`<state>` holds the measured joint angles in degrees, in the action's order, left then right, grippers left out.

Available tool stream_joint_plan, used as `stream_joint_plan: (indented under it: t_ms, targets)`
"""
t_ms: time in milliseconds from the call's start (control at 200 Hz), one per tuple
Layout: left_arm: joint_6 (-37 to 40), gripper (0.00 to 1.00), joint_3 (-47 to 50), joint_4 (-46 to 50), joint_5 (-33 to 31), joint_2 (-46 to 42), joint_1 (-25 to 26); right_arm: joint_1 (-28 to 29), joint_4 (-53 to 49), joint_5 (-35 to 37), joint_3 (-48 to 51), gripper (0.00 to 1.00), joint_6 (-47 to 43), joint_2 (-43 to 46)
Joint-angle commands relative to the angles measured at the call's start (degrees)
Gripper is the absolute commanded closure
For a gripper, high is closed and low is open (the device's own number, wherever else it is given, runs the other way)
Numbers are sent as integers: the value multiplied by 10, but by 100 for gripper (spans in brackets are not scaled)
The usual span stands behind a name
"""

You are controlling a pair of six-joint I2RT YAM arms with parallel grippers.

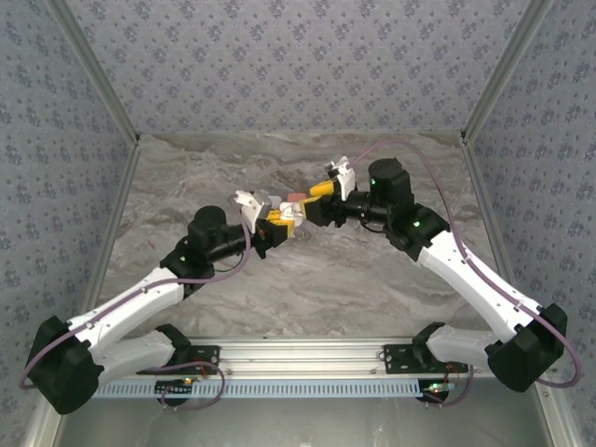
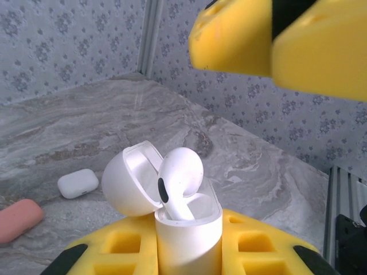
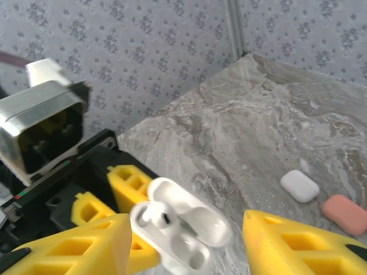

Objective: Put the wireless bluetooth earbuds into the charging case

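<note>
Left gripper: clamped on open case. Right gripper: jaws apart, flanking that case. The top view places both at mid-surface.
Earbud: one, white, glossy, stem down in the open case, clearest from the left wrist.
Other cases lying on the surface: two, a shut white case and a pink case.

Walls: three panels at the back and both sides, pale grey-blue paper with a small repeating floral print.
Corner posts: plain metal strips where the panels meet, slanting down to the tabletop's far corners.
Tabletop: marble-look surface with grey and beige veining and a matte finish.
Front rail: slotted aluminium extrusion along the tabletop's near edge.
Light: even and diffuse, soft shadows only.
</note>
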<state>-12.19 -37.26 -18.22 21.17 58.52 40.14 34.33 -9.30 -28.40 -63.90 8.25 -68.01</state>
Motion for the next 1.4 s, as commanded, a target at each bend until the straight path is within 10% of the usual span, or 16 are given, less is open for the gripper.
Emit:
stream_joint_plan:
  t_ms: [0,515,1394]
  targets:
    - [14,100,15,-34,-27,-33,2,-17,-10,24,4,43,24,0]
    - [148,100,49,-96,-52,-137,2,-55,-19,44,19,43,40,-81]
    - [144,100,45,-28,-60,-180,2,19,-142,141,-219,52,-37,-504]
